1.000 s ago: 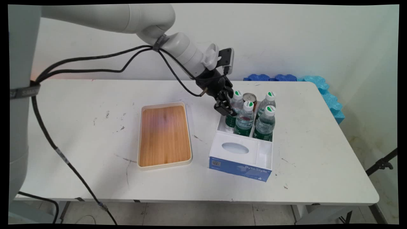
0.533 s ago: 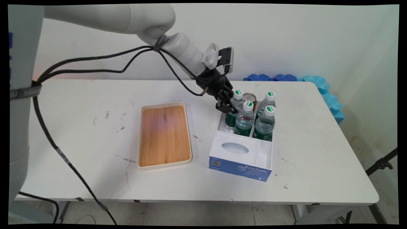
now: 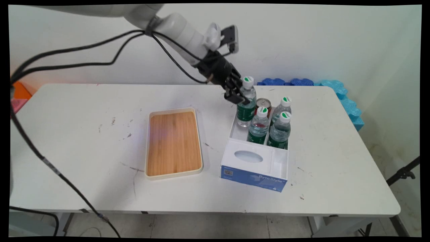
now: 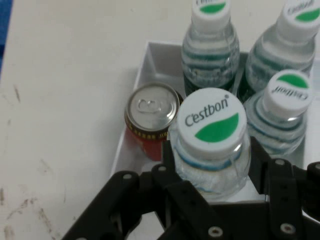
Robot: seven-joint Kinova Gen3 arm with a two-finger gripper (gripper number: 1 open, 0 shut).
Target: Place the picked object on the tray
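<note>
A clear water bottle (image 3: 247,102) with a green-and-white cap hangs raised above the white box (image 3: 258,158); the black gripper (image 3: 239,95) has its jaws closed around its neck; three bottles (image 3: 273,126) and a red can (image 3: 263,103) stand in the box on the worktop (image 3: 84,134); a wooden tray (image 3: 173,143) lies left.

Even, bright indoor light; soft, short shadows under the box (image 3: 254,168) and tray (image 3: 173,144). Hand view slightly soft; the bottle cap (image 4: 213,120) reads clearly, linkage below blurs.

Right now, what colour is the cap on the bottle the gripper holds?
White with a green leaf shape and "Cestbon" lettering on the cap, best seen in the hand view.
</note>
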